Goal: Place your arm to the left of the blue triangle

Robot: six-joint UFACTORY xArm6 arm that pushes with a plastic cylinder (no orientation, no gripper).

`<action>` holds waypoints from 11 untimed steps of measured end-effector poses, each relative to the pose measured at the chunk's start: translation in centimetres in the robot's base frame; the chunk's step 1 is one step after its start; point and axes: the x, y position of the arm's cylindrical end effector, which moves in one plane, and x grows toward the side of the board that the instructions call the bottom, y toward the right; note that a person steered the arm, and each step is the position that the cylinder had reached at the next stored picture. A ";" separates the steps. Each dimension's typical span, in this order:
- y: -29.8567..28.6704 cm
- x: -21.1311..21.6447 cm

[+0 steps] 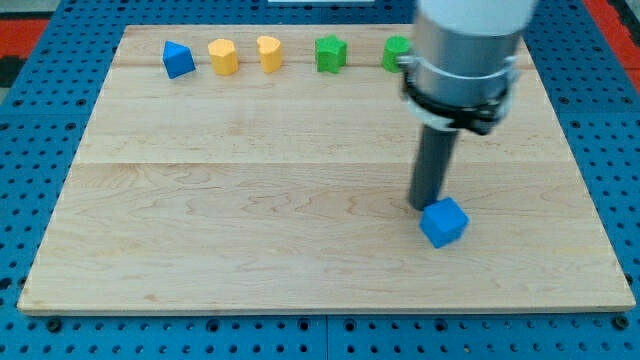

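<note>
You have my tip (428, 205) resting on the light wooden board (250, 200), touching the far-left edge of a blue cube (444, 222) at right of centre. It is a bare rod, grasping nothing. The blue triangular block (178, 59) sits far away at the far-left corner, beside two yellow blocks (223, 56) and two green blocks (330, 53).

A robotics lab bench is being shown. A pale wooden board (300, 190) is being carried on a blue perforated plate (610, 160) studded with regular mounting holes, a fixture typical of test rigs. Small coloured blocks are being kept on the board beneath a grey industrial arm (465, 50).
</note>
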 end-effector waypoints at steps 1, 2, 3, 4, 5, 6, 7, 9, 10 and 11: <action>1.9 0.5; -0.9 -3.5; -3.9 -6.1; -9.5 -6.2; -12.9 -6.3; -12.9 -6.7; -13.4 -6.8; -27.0 -9.5; -32.6 -13.0; -34.0 -18.1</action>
